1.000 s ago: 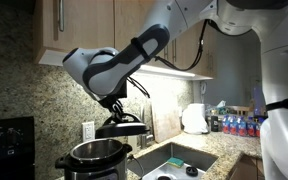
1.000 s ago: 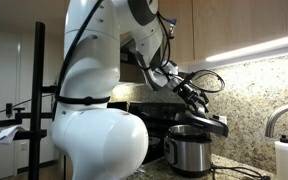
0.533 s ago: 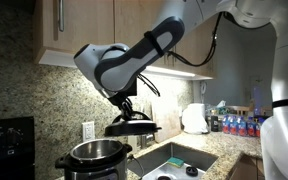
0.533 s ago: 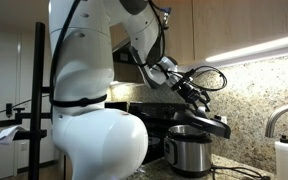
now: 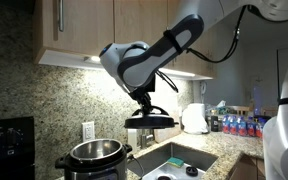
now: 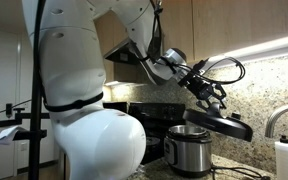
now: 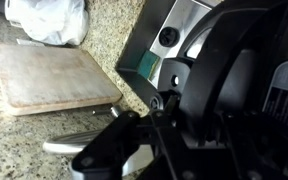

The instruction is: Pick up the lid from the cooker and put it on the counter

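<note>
The lid [image 5: 150,119] hangs in the air, clear of the cooker [image 5: 94,158] and off to its sink [image 5: 180,160] side. In both exterior views it sits higher than the cooker's open rim, and in an exterior view it tilts a little [image 6: 227,124].

The step in hand looks like the carry toward a resting place, so the lift seems done and the set-down is not. To do it well, the arm should bring the lid level and take it past the sink basin rather than lower it there. It should aim for bare granite on the worktop [image 7: 44,130]. The wrist view shows a cutting board [image 7: 54,75] and a white bag [image 7: 49,18] lying near the sink, so the chosen spot should be free of both. The lid should come down until its rim lies flat on the stone before the grip is let go. A tilted release could let it roll or slide.

The jaws are pressed almost together, pinching the raised handle on top of the lid. They touch nothing else.
</note>
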`<state>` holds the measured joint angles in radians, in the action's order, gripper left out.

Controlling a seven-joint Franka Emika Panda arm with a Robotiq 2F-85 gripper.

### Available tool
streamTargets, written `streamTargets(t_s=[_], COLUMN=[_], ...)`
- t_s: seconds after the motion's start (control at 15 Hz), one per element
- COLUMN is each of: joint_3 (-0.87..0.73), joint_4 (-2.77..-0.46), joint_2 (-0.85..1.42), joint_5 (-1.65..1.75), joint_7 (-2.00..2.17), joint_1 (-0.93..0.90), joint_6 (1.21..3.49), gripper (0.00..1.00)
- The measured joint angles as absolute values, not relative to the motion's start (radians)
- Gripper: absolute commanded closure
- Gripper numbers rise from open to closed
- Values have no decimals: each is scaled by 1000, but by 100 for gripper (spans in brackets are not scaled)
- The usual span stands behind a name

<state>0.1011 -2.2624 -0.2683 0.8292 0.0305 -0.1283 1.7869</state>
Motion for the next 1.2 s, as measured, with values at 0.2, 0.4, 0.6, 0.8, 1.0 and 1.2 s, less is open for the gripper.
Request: streamTargets(t_s=[0.2,0.4,0.6,0.8,1.0,1.2], joint_3=[74,45,7,-35,-76,-110], joint_4=[-2278,-2282,-2284,-2290,-2299,-2308], joint_2=[-301,-333,-360,-380,-401,-427], joint_5=[861,902,931,953,966,990], joint_7=[31,31,31,31,31,31], joint_1=[-96,-67,-37,-7,24,55], joint_6=[1787,1787,1788,1788,1788,1789], gripper=[95,96,95,95,96,95])
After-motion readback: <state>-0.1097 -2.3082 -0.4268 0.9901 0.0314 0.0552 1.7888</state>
